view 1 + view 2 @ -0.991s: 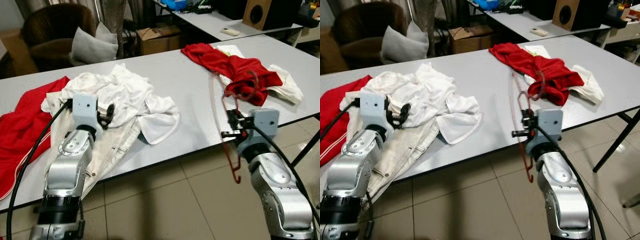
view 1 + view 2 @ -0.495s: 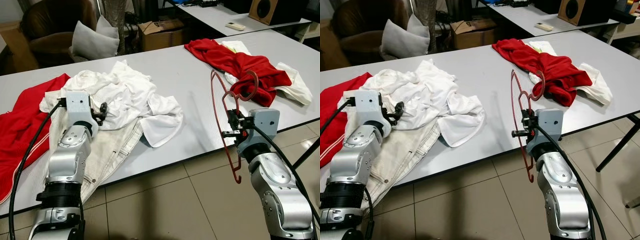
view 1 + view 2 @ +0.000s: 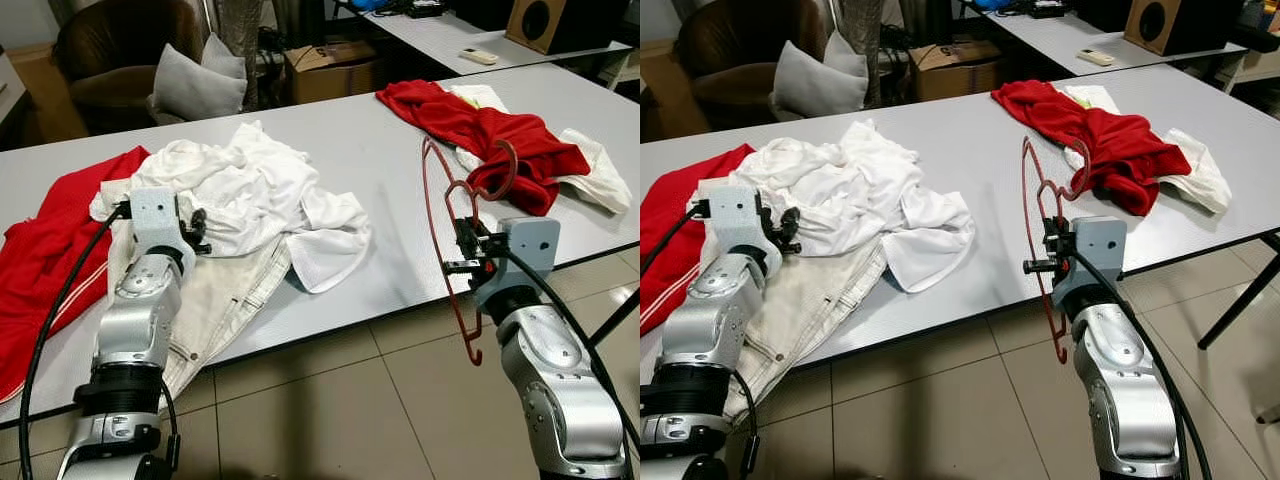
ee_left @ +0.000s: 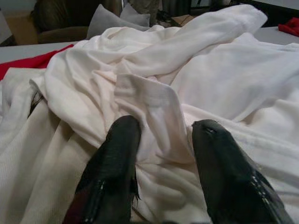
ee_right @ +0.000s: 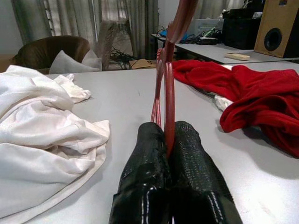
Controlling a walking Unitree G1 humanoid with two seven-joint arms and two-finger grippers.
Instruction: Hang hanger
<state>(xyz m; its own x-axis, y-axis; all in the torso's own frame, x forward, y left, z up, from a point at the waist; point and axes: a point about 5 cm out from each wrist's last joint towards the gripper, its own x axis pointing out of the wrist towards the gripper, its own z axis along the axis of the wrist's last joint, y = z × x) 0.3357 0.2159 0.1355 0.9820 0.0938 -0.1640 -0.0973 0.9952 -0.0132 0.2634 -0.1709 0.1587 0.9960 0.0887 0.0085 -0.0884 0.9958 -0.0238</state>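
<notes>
I have the red hanger (image 3: 445, 220) in my right tool (image 3: 466, 252), whose fingers (image 5: 187, 158) are closed tight on its thin wire. The hanger stands almost upright at the near edge of the grey worktop (image 3: 380, 160), with one shoulder end hanging down below the edge, toward the tiled floor (image 3: 330, 410). Behind it, a red garment (image 3: 480, 130) lies crumpled on the worktop, apart from the hanger as far as I can judge.

My left tool (image 4: 163, 154) is open, with its two fingers (image 4: 117, 158) resting on a fold of the white shirt (image 3: 250, 190); the fold sits between them but is not pinched yet. Beige trousers (image 3: 215, 300) lie under the shirt and hang over the edge.

I judge the step in hand is preparing a garment for the hanger, not the hanging itself. The next move, I think, calls for closing the left tool on the shirt and lifting it free of the pile, then bringing the hanger over to it. I see no rail in these views.
</notes>
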